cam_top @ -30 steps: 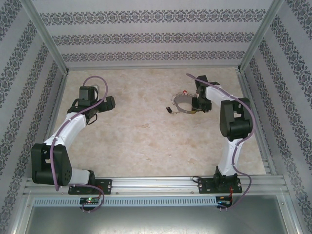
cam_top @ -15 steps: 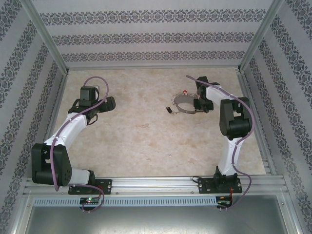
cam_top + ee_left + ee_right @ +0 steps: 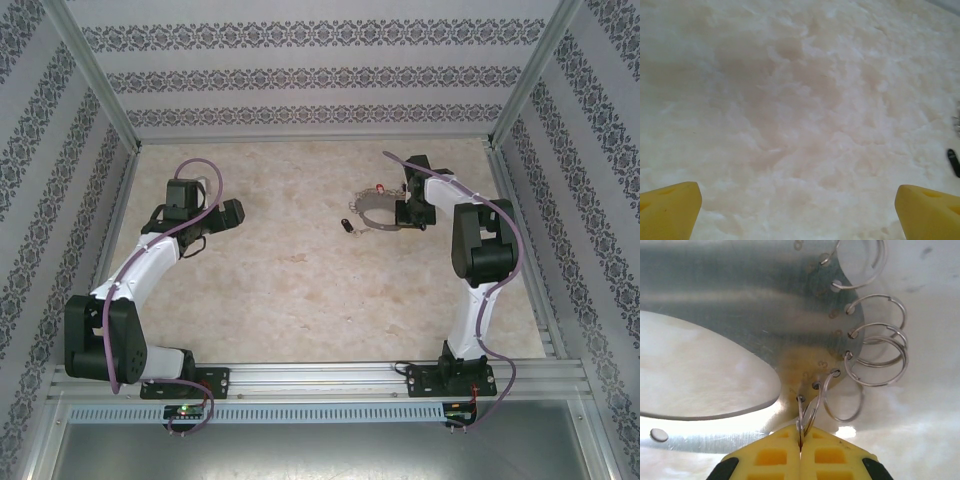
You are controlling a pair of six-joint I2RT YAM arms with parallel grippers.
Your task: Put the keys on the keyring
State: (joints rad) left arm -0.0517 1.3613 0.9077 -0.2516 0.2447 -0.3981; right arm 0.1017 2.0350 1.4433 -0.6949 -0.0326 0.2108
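On the table's [image 3: 300,290] far right, your keyring [image 3: 372,226] lies flat, and the right gripper [image 3: 408,213] meets it at its right rim. From the right wrist you see the keyring [image 3: 740,300] as a broad brushed-metal band with holes [image 3: 854,333] along its outer edge and split rings [image 3: 880,350] strung through them. The right gripper [image 3: 800,440] has its yellow fingers [image 3: 832,455] pressed together, and one split ring [image 3: 807,412] at the band's edge runs down into the seam between them, so it is clamped on that ring. The ring next to it also runs down to the fingertips; the other rings lie fanned out beyond the rim, clear of the fingers.

Faint stamped marks sit beside the holes; you cannot read them.

From above, a red key [image 3: 380,188] sits at the keyring's far rim, and a black key [image 3: 346,226] lies just off its left side; whether either touches the band you cannot tell.

Well apart, on the left half of the table, the left gripper [image 3: 236,213] hangs with its fingers spread wide. Its own camera shows the left gripper [image 3: 800,210] over bare marbled surface, with a small dark piece [image 3: 953,161] at the right edge, too small to identify.
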